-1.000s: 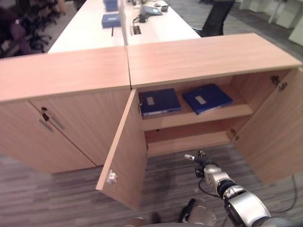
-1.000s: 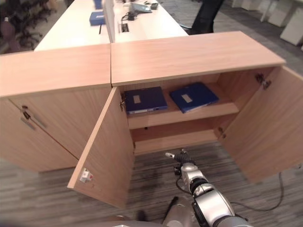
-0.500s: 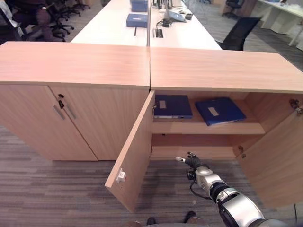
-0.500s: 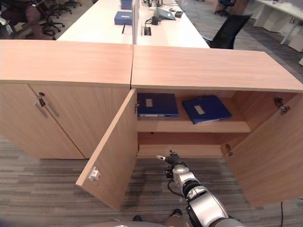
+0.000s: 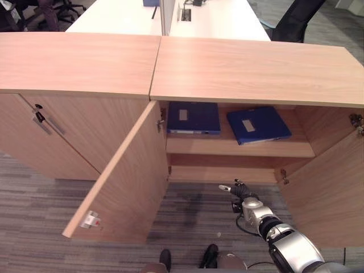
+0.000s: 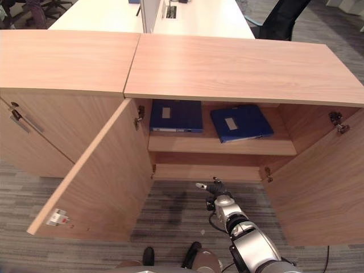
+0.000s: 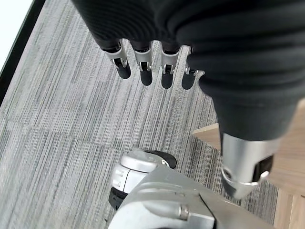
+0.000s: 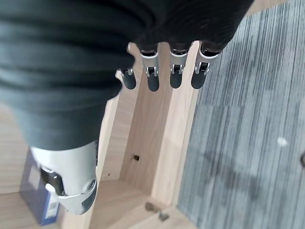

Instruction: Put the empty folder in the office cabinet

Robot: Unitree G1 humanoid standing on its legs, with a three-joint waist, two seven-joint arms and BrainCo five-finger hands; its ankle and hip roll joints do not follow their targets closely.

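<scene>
Two blue folders lie flat on the upper shelf of the open office cabinet (image 5: 250, 68), one at the left (image 5: 193, 118) and one at the right (image 5: 259, 124). Both cabinet doors stand open, the left door (image 5: 128, 182) swung far out. My right hand (image 5: 239, 192) hangs low over the carpet just in front of the bare lower shelf (image 5: 222, 173). In its wrist view its fingers (image 8: 152, 76) are straight and hold nothing. My left hand (image 7: 146, 71) hangs over the carpet with relaxed fingers, holding nothing.
A second cabinet (image 5: 68, 136) with shut doors and a key (image 5: 38, 114) in its lock joins on the left. White desks (image 5: 210, 17) and a black chair (image 5: 296, 14) stand behind. The open right door (image 5: 333, 187) juts out toward me.
The whole picture has shifted, so the camera has moved. My right hand stays low before the lower shelf. The two folders have not moved.
</scene>
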